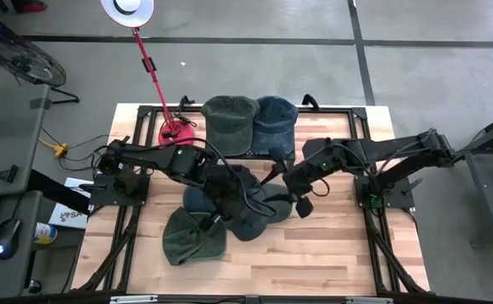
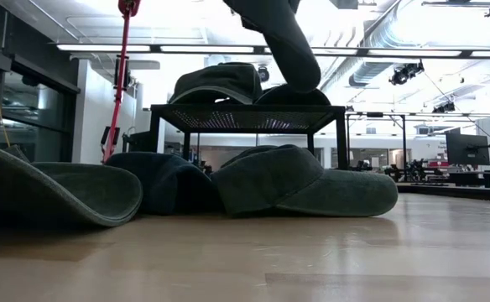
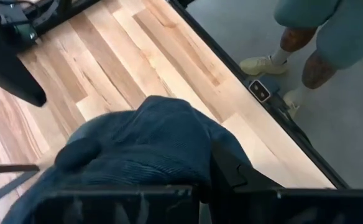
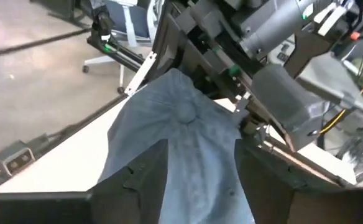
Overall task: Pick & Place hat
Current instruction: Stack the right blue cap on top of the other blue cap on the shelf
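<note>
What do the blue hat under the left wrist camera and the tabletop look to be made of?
Blue hat: fine parallel ribs in its matte surface suggest corduroy, though that's a guess from the look. Tabletop: light wood planks, probably butcher block, with visible grain, seams between strips and a faint sheen that hints at a sealed finish.

High view straight down over tabletop (image 1: 314, 253); low view level at its surface; wrist views close on hats (image 1: 230, 207).
</note>
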Controlling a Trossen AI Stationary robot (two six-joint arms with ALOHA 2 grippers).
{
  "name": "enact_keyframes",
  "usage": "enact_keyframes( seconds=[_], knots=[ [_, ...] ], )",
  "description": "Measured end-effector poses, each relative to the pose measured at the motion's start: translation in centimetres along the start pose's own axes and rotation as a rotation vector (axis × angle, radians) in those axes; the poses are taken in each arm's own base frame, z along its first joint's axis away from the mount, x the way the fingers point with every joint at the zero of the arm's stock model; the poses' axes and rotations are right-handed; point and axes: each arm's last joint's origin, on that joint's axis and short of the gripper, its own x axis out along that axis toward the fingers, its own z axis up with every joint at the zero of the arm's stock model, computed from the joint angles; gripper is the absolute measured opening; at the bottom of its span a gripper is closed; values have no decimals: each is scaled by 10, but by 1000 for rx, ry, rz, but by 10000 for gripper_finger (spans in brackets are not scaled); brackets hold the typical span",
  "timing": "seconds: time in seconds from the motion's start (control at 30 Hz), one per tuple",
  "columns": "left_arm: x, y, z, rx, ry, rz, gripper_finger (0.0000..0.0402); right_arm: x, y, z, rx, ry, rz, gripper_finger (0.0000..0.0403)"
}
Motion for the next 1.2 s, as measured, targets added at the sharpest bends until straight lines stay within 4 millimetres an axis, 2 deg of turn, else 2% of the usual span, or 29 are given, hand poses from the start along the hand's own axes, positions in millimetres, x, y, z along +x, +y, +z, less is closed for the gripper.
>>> enact_keyframes(
  seconds=[0.2,0.43,0.67,0.9,1.2],
  knots=[
    [0,0,0,-3,5,6,0,1,1,1,-30,-1,-16,214],
    [-1,1,-1,-6,6,12,0,12,4,-1,-52,2,-11,251],
    [-1,1,-1,-34,11,15,0,25,3,-1,-76,-29,-26,253],
    [-1,0,-1,-40,14,16,0,25,3,-1,-78,-38,-23,251],
    [-1,1,-1,-39,15,24,0,25,2,0,-71,-38,-41,228]
  ],
)
